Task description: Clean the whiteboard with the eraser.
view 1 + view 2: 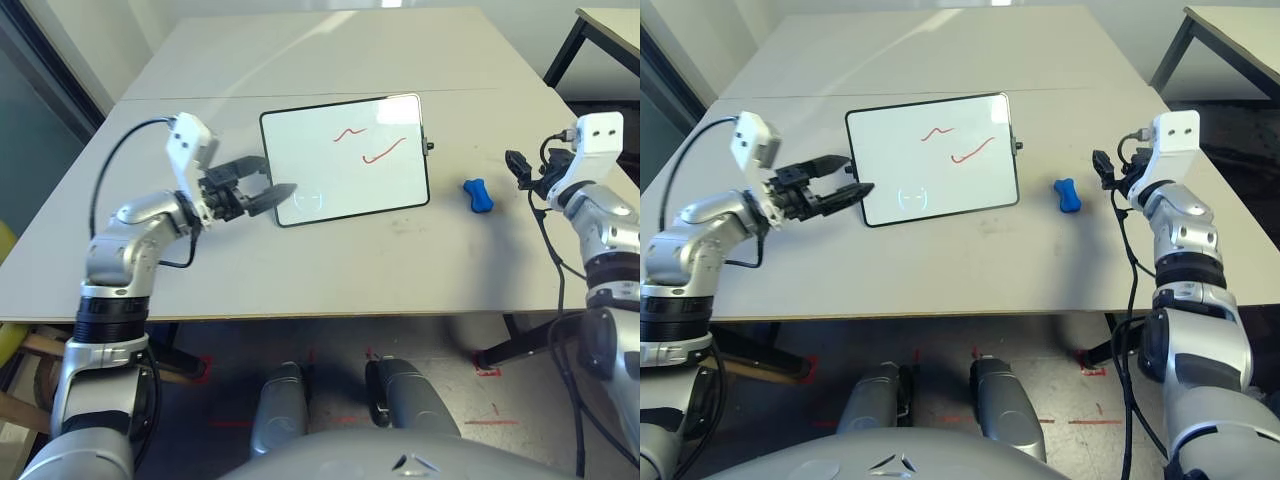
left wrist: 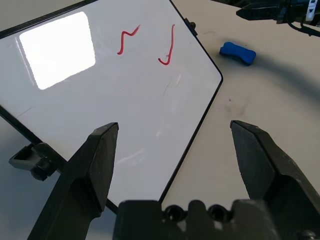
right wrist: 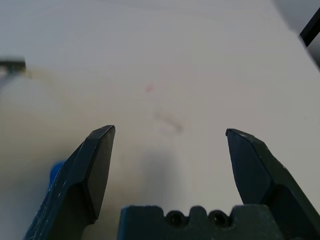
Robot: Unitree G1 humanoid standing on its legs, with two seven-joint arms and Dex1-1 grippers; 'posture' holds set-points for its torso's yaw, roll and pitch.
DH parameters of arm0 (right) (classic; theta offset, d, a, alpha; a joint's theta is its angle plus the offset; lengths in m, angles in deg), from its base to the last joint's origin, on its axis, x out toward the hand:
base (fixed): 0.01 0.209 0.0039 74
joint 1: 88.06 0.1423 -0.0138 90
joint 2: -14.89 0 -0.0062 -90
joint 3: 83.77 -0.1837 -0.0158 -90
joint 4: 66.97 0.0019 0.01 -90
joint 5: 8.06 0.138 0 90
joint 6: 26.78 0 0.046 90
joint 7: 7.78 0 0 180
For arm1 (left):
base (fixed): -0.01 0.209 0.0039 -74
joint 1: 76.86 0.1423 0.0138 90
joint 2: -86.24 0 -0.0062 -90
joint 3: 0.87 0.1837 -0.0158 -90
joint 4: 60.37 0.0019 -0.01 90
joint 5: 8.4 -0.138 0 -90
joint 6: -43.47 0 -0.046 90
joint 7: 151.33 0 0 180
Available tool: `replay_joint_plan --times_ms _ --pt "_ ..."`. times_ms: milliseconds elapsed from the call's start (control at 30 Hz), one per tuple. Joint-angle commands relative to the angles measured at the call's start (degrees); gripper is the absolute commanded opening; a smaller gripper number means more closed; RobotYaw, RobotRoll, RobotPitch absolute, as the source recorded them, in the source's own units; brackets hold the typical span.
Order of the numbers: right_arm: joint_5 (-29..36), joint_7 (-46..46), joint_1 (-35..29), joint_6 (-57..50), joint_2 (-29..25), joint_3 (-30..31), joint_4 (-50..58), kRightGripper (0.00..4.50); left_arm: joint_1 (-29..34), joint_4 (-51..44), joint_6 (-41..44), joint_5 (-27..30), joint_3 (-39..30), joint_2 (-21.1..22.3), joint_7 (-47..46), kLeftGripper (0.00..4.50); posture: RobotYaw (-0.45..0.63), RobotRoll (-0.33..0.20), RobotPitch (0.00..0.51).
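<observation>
The whiteboard (image 1: 345,170) stands tilted up mid-table, white with a thin black frame and two red squiggles (image 1: 370,145) on its upper half. The blue bone-shaped eraser (image 1: 478,195) lies on the table to the board's right, apart from it. My left gripper (image 1: 275,180) is open, its fingertips over the board's lower left corner; in the left wrist view (image 2: 172,132) nothing is between the fingers. My right gripper (image 1: 518,165) hovers just right of the eraser. In the right wrist view (image 3: 170,132) it is open and empty, with the eraser (image 3: 54,172) peeking out beside one finger.
The grey table (image 1: 300,270) has a seam running across behind the board. Its front edge is near my body. A second table (image 1: 610,30) with black legs stands at the far right. Black cables hang from both wrists.
</observation>
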Motion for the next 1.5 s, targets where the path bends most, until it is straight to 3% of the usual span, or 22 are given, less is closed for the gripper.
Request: replay_joint_plan --times_ms 33,233,433,567,1500 --pt "-2.46 -4.44 1.73 -10.00 -2.78 4.41 4.78 4.47 -0.78 1.47 -1.32 -1.44 0.99 -0.30 0.08 4.50 -0.15 0.000 0.072" --pt "-4.15 -7.60 8.40 -25.40 -4.60 8.55 6.59 4.47 -1.23 3.28 -3.42 -3.02 2.14 -0.83 0.24 4.50 -0.16 0.000 0.072" --pt "-4.25 -8.56 17.40 -43.22 -2.01 11.41 0.59 4.47 -0.78 3.86 -4.84 -3.88 2.66 -1.74 0.08 4.50 -0.15 0.000 0.070" --pt "-3.80 -8.29 20.02 -47.32 -0.27 11.72 -1.31 4.47 -0.41 4.17 -5.59 -4.25 2.62 -2.04 -0.09 4.50 -0.14 0.000 0.069" --pt "-6.90 -0.51 22.77 -36.64 6.14 10.82 -17.36 4.47 1.02 2.49 -5.96 -5.03 2.37 -3.58 -1.73 4.50 -0.11 0.000 0.073"
